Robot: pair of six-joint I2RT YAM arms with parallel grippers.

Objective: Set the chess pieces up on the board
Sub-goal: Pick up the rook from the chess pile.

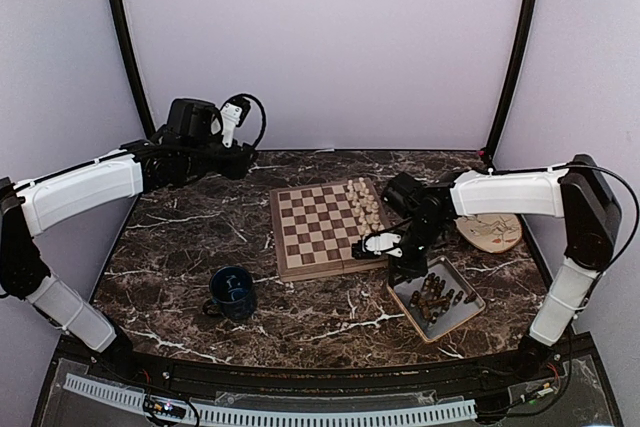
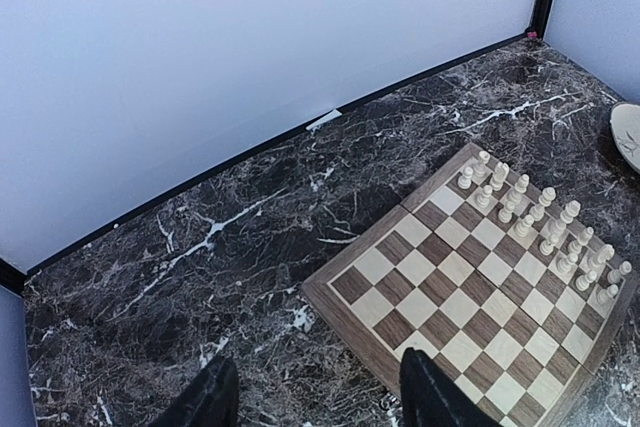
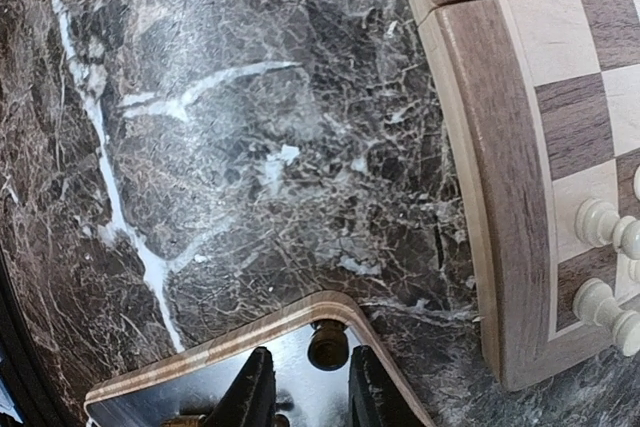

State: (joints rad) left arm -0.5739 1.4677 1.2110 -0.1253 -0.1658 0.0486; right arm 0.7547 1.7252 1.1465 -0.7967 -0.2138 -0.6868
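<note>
My left arm (image 1: 85, 187) reaches out level above the tabletop's (image 1: 180, 237) far left corner. Its wrist is turned back toward the board (image 1: 277, 237), and the left pincer (image 2: 318, 362) hangs wide with nothing in it. My right arm (image 1: 505, 192) rises from the near right corner, folds across to the left and bends its wrist down over the tray (image 1: 470, 312).

The right pincer (image 3: 312, 355) stands narrow at the tray's corner, one finger on each side of a dark piece (image 3: 328, 345). A gap shows beside one finger, so I see no clamp on it.

The board lies mid-tabletop, a little toward the far edge. The white pieces (image 1: 365, 209) stand in two rows along its right side. The dark pieces (image 1: 437, 292) lie jumbled in the tray near the near right corner, and I cannot count them.

From above, the wrist hides the right pincer's tips. The right wrist view cuts off most of the tray and shows only two white pieces and slivers of others at its edge. The right arm covers part of the plate (image 1: 492, 232) at the right edge. A blue mug (image 1: 233, 292) sits toward the near edge, left of the board.
</note>
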